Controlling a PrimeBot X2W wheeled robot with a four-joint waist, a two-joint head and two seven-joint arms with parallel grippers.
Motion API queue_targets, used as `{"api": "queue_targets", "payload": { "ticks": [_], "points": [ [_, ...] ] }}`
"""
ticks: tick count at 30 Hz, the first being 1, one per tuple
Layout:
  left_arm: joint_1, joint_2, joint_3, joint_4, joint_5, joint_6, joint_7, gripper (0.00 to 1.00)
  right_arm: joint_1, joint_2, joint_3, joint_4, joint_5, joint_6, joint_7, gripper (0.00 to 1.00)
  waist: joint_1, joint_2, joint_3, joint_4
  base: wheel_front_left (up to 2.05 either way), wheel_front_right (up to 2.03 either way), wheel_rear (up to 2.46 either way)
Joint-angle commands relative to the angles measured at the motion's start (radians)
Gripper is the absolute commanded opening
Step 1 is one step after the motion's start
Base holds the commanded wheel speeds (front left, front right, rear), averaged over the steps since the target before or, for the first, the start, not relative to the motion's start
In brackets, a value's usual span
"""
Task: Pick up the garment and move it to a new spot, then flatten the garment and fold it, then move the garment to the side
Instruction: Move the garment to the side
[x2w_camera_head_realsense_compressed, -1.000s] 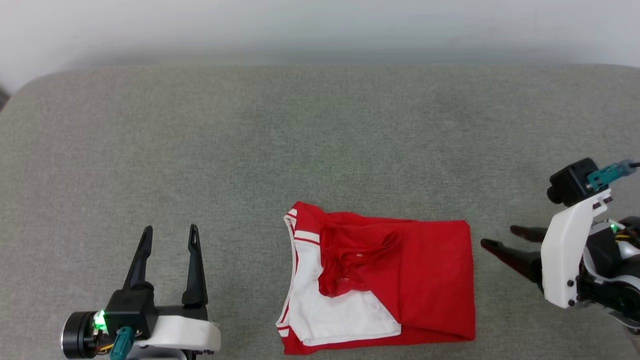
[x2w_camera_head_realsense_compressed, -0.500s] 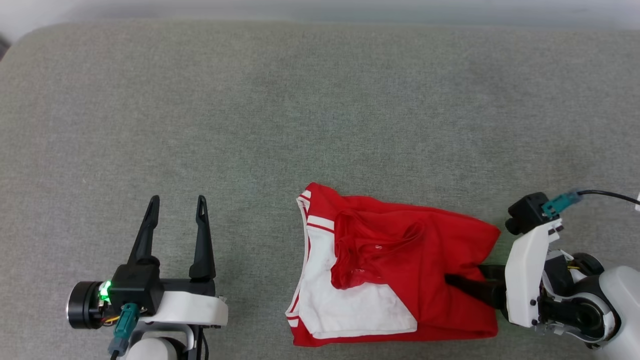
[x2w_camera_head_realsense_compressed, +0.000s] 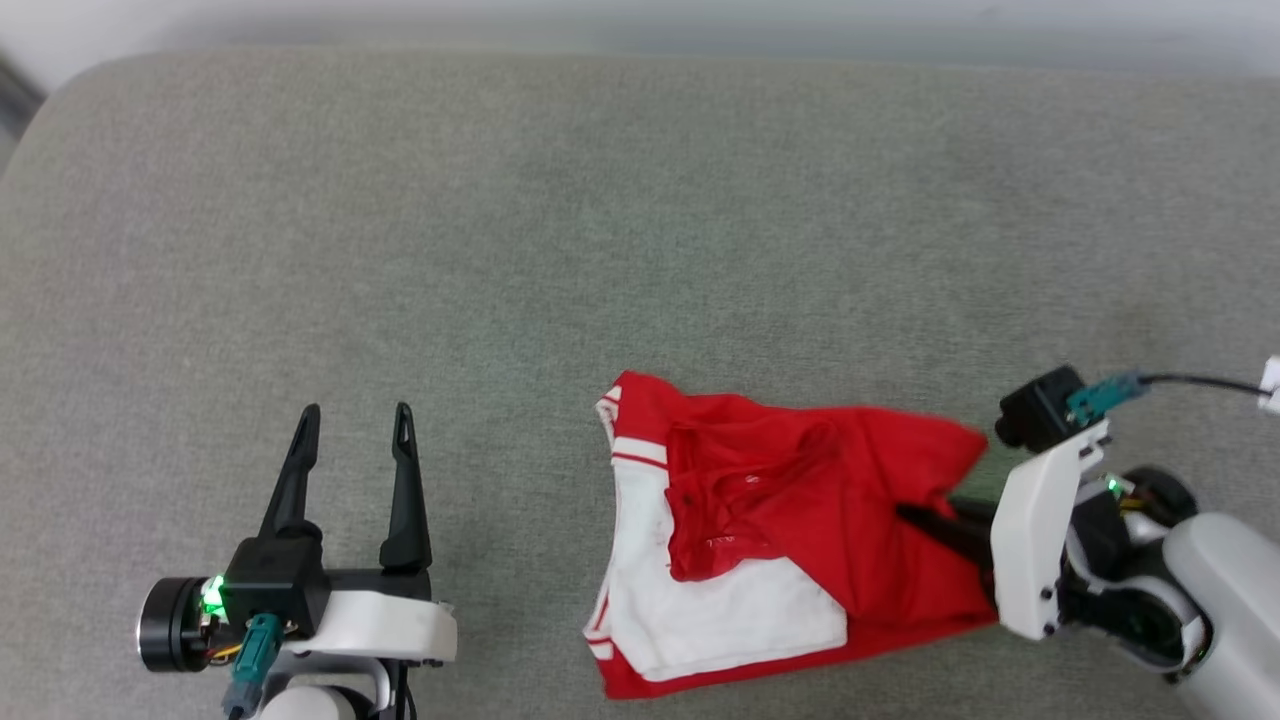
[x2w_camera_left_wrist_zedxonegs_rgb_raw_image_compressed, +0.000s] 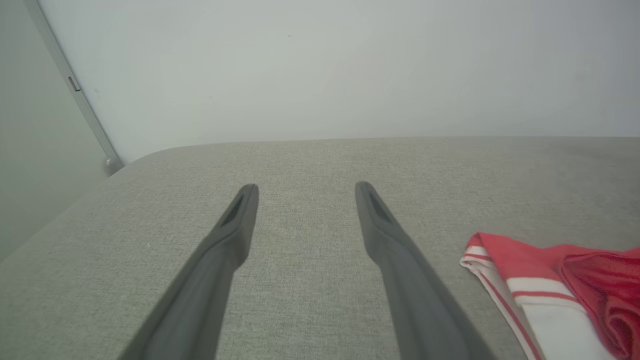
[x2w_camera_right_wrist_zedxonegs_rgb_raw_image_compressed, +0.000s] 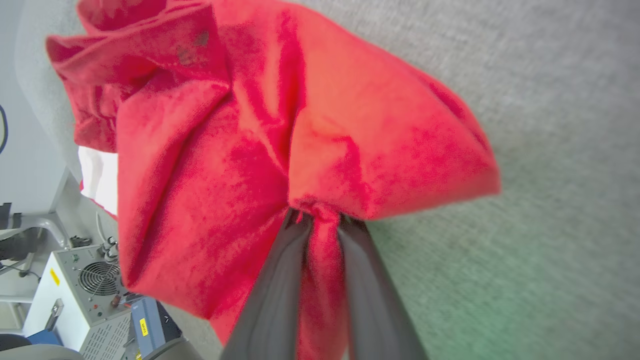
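- On the grey cushion (x2w_camera_head_realsense_compressed: 640, 250), near its front edge and right of its middle, lies the garment (x2w_camera_head_realsense_compressed: 780, 520): red, folded, white sleeve panel with red-white striped trim on top at its left end.
- No lettering visible; red fabric rumpled at the collar area.
- Right gripper (x2w_camera_head_realsense_compressed: 915, 518) comes in from the cushion's right side, fingers pointing left, pinching the garment's right edge.
- Right wrist view: both dark fingers pressed together on a gathered bunch of red fabric (x2w_camera_right_wrist_zedxonegs_rgb_raw_image_compressed: 250, 125), gripper (x2w_camera_right_wrist_zedxonegs_rgb_raw_image_compressed: 324, 222) at the knot; cloth fans out from there, cushion (x2w_camera_right_wrist_zedxonegs_rgb_raw_image_compressed: 550, 150) beside it.
- The garment's right edge is pulled into a point and puckered; rest lies flat on the cushion.
- Left gripper (x2w_camera_head_realsense_compressed: 357, 412) over the cushion's front left, fingers spread, nothing between them, well apart from the garment.
- Left wrist view: spread fingers (x2w_camera_left_wrist_zedxonegs_rgb_raw_image_compressed: 306, 187) above bare cushion (x2w_camera_left_wrist_zedxonegs_rgb_raw_image_compressed: 310, 160), the garment's striped end (x2w_camera_left_wrist_zedxonegs_rgb_raw_image_compressed: 550, 280) at lower right.
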Motion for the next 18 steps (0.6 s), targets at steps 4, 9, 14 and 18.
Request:
{"api": "queue_targets", "payload": {
  "ticks": [4,9,14,18],
  "points": [
    [0.034,-0.001,0.015,-0.005,-0.006,0.008,-0.002,1.0,-0.064,-0.056,0.033,-0.061,-0.028,-0.002,-0.034,0.0,0.0,0.0,-0.05,-0.05,0.0,0.0,0.0],
    [0.065,-0.001,0.031,-0.019,-0.012,0.013,-0.002,1.0,-0.129,-0.131,0.063,-0.169,-0.06,-0.002,-0.034,0.0,0.0,0.0,-0.073,-0.132,0.0,0.0,0.0],
    [0.066,-0.001,0.035,-0.033,-0.005,0.013,-0.002,1.0,-0.168,-0.209,0.049,-0.26,-0.078,-0.002,-0.016,0.0,0.0,0.0,-0.06,-0.226,0.0,0.0,0.0],
    [0.044,-0.001,0.037,-0.048,0.006,0.011,-0.002,1.0,-0.171,-0.269,0.008,-0.284,-0.091,-0.002,0.0,0.0,0.0,0.0,-0.026,-0.288,0.0,0.0,0.0]
  ]
}}
